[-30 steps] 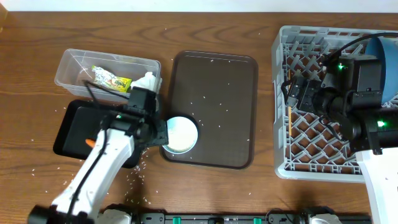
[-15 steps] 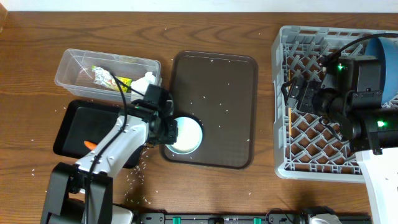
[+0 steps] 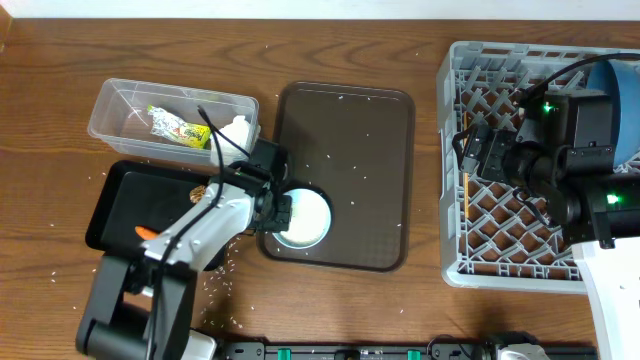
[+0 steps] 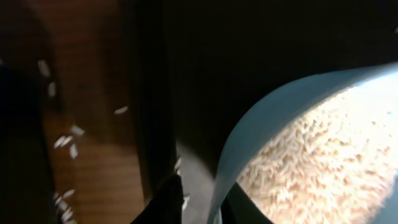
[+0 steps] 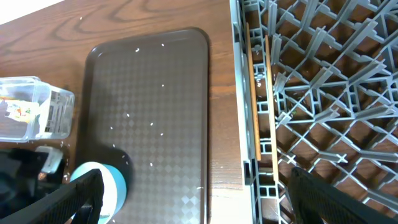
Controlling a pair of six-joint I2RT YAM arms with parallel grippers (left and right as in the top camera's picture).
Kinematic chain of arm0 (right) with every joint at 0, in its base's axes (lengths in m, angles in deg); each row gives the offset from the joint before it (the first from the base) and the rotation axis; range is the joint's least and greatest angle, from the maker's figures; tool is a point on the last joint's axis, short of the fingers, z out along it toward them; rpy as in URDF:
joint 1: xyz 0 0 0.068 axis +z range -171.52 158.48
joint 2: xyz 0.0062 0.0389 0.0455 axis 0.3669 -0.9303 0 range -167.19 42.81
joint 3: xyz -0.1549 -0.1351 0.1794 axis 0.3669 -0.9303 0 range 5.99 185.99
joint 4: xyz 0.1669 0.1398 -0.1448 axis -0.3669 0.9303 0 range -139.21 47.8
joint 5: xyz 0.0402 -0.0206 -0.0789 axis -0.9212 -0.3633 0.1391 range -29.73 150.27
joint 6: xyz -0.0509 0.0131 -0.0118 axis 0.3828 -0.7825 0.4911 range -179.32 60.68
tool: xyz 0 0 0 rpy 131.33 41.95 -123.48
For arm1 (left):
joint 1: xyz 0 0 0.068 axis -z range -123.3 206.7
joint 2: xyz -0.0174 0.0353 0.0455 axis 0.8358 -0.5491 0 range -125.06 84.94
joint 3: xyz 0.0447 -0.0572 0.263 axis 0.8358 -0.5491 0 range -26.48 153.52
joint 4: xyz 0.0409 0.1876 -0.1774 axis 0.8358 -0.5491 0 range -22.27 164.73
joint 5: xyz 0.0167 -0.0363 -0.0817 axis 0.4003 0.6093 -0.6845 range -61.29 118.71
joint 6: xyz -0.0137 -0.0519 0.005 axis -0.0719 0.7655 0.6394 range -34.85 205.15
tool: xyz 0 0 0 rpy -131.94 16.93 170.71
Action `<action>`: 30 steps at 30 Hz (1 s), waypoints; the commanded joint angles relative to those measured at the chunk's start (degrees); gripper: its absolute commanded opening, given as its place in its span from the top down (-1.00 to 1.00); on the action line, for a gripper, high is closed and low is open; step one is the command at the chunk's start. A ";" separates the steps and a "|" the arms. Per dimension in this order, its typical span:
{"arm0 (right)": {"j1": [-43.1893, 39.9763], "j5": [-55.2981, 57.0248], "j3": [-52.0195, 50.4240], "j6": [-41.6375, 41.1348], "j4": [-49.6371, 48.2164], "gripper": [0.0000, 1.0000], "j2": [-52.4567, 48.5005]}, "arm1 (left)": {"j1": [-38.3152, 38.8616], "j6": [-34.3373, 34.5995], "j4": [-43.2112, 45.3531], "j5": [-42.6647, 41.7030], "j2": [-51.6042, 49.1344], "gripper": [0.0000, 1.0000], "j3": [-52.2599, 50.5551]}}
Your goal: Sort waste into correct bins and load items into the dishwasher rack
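Loose rice (image 3: 225, 272) lies scattered on the near tabletop (image 3: 330, 300), thickest by the left arm.
Bowl (image 3: 308, 215) sits in the near-left corner of the brown tray (image 3: 350, 150), close against its raised rim. There is rice inside it.
Left hand (image 3: 282, 212) is at the bowl's left edge. In the wrist view the rim runs down between its two dark fingers, so it is grasping the bowl by the rim.
Black tray (image 3: 125, 205) is just left of the brown tray, with the left arm lying across its right end. A carrot (image 3: 146, 231) rests at its near edge.
Just beyond the black tray is the tub (image 3: 120, 105), holding the wrapper (image 3: 178, 127) and the tissue (image 3: 236, 130).
Rack (image 3: 480, 250) is on the right, well apart from the bowl. Chopsticks (image 5: 255, 93) lie along its left wall.
Right hand (image 5: 196, 177) hangs over the rack's left part, fingers spread wide and holding nothing. Its arm covers much of the rack's right side.
Plate (image 3: 625, 110) stands at the far right of the rack, partly hidden behind that arm.
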 commanded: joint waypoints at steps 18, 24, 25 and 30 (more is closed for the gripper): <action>0.15 -0.04 0.63 -0.57 0.07 -0.76 -0.11 | 0.07 -0.13 -9.94 2.16 2.67 0.88 7.30; 0.15 -0.04 0.63 -0.57 0.04 -0.76 -0.11 | 0.07 0.55 -19.67 6.84 8.79 0.88 13.29; 0.15 -0.04 0.63 -0.57 0.04 -0.75 -0.11 | 0.00 0.96 -20.85 8.07 9.66 0.88 13.77; 0.15 -0.04 0.63 -0.57 0.02 -0.76 -0.11 | -0.09 0.94 -21.86 8.41 12.02 0.88 14.03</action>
